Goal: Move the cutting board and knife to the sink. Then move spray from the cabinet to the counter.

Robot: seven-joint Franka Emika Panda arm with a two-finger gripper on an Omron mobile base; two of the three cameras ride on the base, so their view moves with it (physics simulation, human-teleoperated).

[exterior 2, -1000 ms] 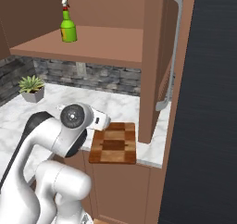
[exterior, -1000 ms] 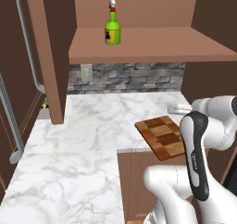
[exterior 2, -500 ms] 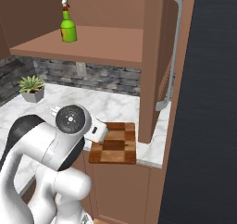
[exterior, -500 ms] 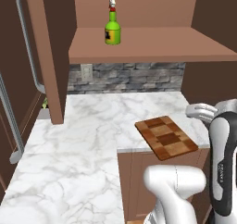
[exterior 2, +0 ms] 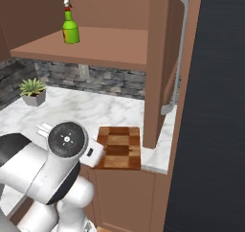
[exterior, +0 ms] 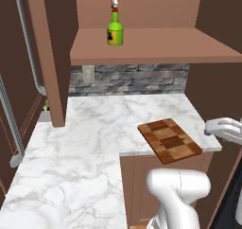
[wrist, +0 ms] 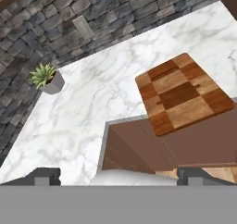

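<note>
Pincer (wrist: 118, 174) wide open, holding nothing, up off the white marble counter (wrist: 88, 112). Checkered wooden cutting board (wrist: 183, 93) lies ahead of it and to one side, overhanging the counter edge. Green spray bottle (exterior: 114, 29) sits above on the brown cabinet shelf (exterior: 156, 46). Risk: nudging the overhanging board could tip it off the counter.

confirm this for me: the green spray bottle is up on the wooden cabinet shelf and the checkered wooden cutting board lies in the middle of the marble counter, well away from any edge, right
Not quite. The green spray bottle does stand on the brown wooden cabinet shelf, but the checkered wooden cutting board lies at the front edge of the white marble counter, with a corner reaching past it. The left base view shows this.
</note>
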